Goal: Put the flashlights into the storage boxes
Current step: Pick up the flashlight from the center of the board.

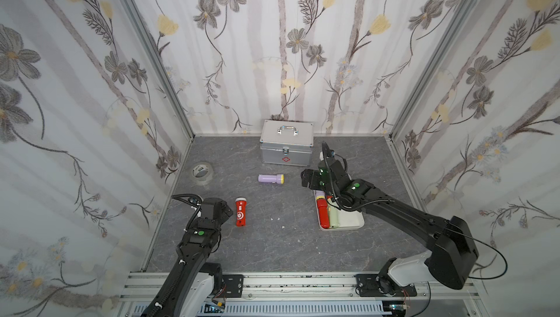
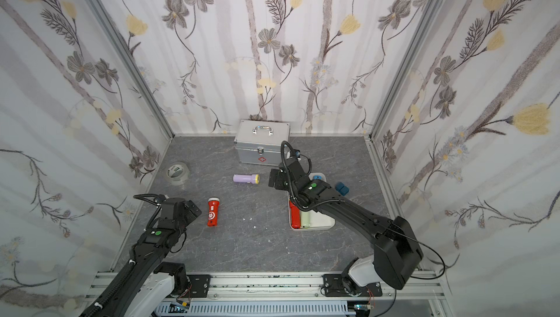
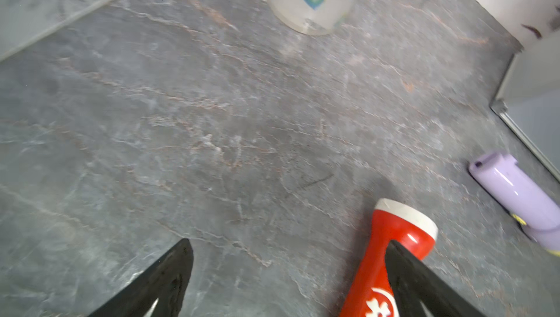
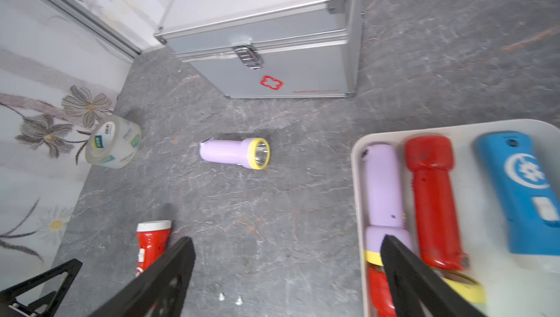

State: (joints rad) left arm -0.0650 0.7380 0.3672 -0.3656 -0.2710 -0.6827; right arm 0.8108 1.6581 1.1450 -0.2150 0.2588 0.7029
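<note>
- Right wrist view: my right tool [image 4: 286, 239], wide open and empty, overhangs the tray [image 4: 359, 160]; lowering could jostle the lilac flashlight [image 4: 381, 185].
- My left tool [image 3: 288, 242], open and empty, sits beside the red flashlight [image 3: 394, 227]; closing askew could roll it away.

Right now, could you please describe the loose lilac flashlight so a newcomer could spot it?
Find the silver case with the red cross at the back. Just in front of it a flashlight lies on its side. It is lilac with a yellow collar, unlike the red flashlight nearby, and lies outside the white tray.
</note>
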